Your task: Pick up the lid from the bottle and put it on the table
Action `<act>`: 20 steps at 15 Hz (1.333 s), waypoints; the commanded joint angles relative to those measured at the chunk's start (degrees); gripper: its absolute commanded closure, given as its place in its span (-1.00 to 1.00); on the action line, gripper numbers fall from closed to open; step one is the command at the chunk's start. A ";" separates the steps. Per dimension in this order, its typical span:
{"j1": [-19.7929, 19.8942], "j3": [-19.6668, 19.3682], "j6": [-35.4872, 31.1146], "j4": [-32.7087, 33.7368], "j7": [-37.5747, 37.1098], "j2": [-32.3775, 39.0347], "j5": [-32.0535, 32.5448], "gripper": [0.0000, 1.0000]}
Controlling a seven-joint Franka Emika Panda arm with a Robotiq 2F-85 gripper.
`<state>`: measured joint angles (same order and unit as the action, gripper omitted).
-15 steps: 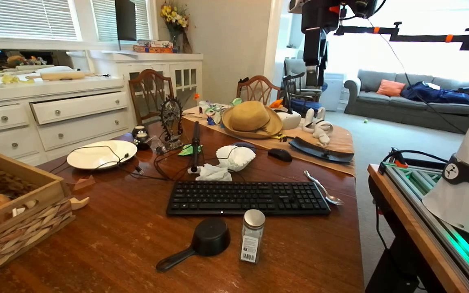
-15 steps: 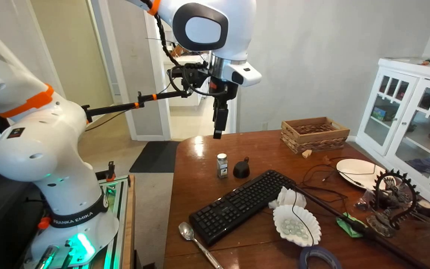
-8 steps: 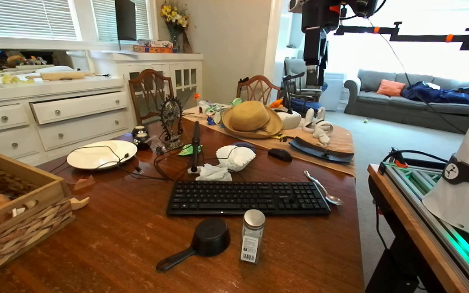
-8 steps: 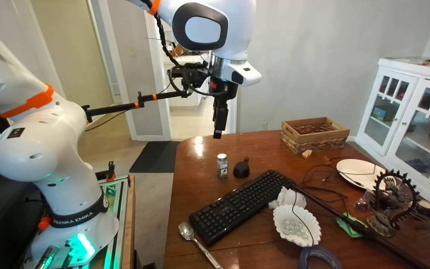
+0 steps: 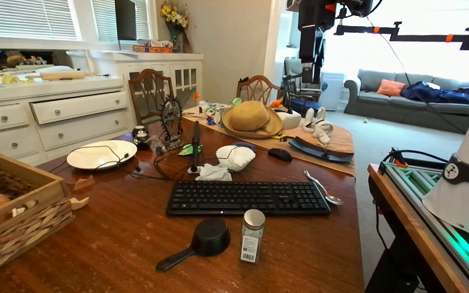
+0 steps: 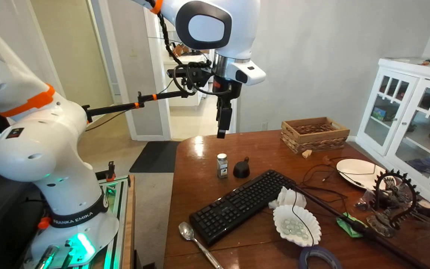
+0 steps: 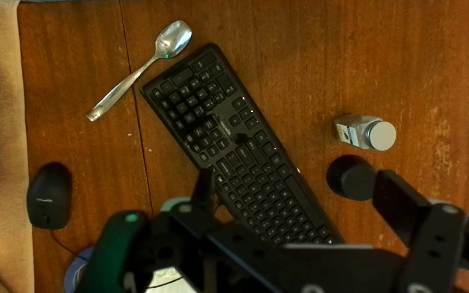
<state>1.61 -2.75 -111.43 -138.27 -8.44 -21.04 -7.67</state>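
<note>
Surface (image 5: 116,240) looks like glossy wood, lid (image 5: 254,219) satin metal, bottle (image 5: 252,241) smooth, clear (glass or plastic, can't tell), keyboard (image 5: 248,198) plastic, spoon (image 7: 140,71) polished metal.

Daylight floods in, bleaching the window (image 5: 434,16) white and glowing through the blinds (image 5: 23,18). I catch glare on the table (image 6: 198,146) and a green light (image 6: 85,243) on the robot base (image 6: 69,203). The wrist view looks dimmer, its gripper (image 7: 295,183) dark and out of focus.

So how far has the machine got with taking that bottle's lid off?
Nothing looks done: the lid is on the upright bottle. Nothing is in hand: the gripper hangs open above the table. Left: grip the lid, lift it off and set it on the table.
</note>
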 commanded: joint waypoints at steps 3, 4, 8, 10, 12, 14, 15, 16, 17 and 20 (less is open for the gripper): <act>-0.46 0.66 -0.04 11.10 1.07 14.42 -1.41 -1.00; -0.65 0.88 0.58 12.99 1.40 16.64 -1.17 -1.00; -1.37 2.14 6.64 21.42 2.34 25.91 -0.47 -1.00; -1.47 2.59 10.57 24.56 2.54 28.73 0.18 -1.00; -1.38 2.60 7.66 21.52 1.73 26.52 -0.01 -1.00; -1.42 2.61 8.63 23.24 1.83 28.11 0.01 -1.00; -1.43 2.61 8.72 23.53 1.86 28.34 0.01 -1.00; -1.42 2.61 8.85 23.67 1.88 28.36 0.01 -1.00; -1.42 2.61 9.03 23.80 1.88 28.36 0.01 -1.00; -1.83 3.19 10.65 27.61 3.46 32.48 -0.16 -1.00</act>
<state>0.24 -0.02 -102.34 -114.38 -6.57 7.43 -7.66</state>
